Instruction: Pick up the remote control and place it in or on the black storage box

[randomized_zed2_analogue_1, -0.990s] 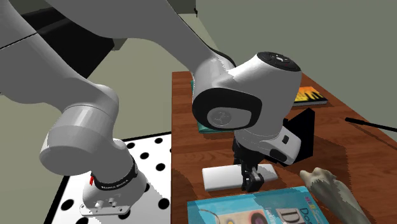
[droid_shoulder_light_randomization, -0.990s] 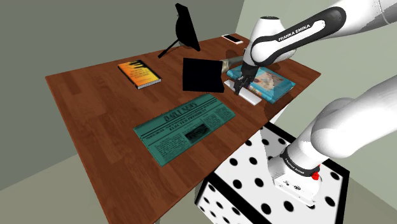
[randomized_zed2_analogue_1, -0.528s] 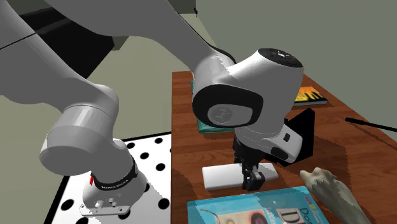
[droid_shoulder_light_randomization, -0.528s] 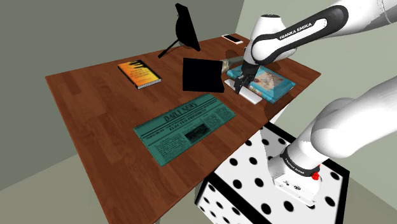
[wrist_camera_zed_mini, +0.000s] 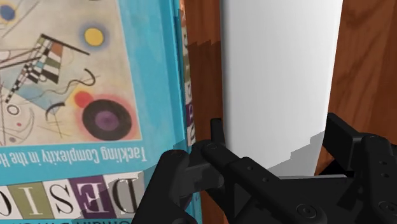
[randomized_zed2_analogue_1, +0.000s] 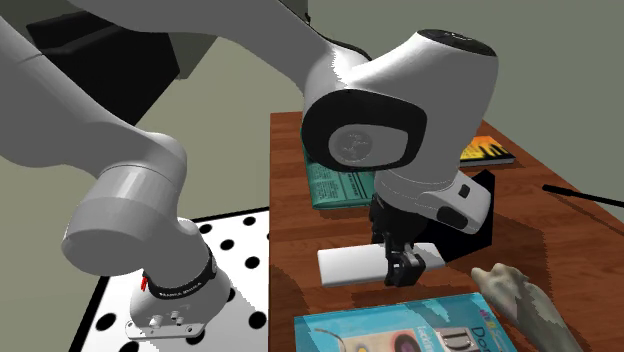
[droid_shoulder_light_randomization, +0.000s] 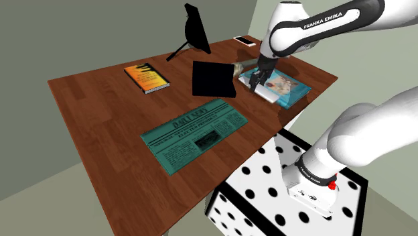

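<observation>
We have the gripper (randomized_zed2_analogue_1: 404,271) pinching the white remote (randomized_zed2_analogue_1: 350,266) across its width, held just above the table beside the blue book (randomized_zed2_analogue_1: 400,335), its long axis parallel to the book's spine; the black box (droid_shoulder_light_randomization: 213,79) stands near, toward the shoulder view's left

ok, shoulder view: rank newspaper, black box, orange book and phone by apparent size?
1. newspaper
2. black box
3. orange book, close behind the box
4. phone, which lies farthest from the camera, so its real size is unsure
</observation>
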You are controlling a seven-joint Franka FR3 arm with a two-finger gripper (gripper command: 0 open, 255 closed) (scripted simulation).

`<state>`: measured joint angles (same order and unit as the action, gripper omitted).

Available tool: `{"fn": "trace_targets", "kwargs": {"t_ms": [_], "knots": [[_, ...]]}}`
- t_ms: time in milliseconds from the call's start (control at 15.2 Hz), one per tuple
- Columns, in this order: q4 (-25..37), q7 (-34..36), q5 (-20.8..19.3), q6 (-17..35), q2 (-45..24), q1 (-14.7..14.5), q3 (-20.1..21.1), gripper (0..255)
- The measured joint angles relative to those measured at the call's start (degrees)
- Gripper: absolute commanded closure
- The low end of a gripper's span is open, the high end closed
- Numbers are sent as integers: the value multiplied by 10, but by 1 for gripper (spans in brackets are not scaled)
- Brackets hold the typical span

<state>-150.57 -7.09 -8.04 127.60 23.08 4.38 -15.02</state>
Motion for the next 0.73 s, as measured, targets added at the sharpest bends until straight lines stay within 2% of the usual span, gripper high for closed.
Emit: {"fn": "trace_targets", "kwargs": {"t_ms": [726], "knots": [[51, 3, 2, -96, 46, 0, 12, 255]]}}
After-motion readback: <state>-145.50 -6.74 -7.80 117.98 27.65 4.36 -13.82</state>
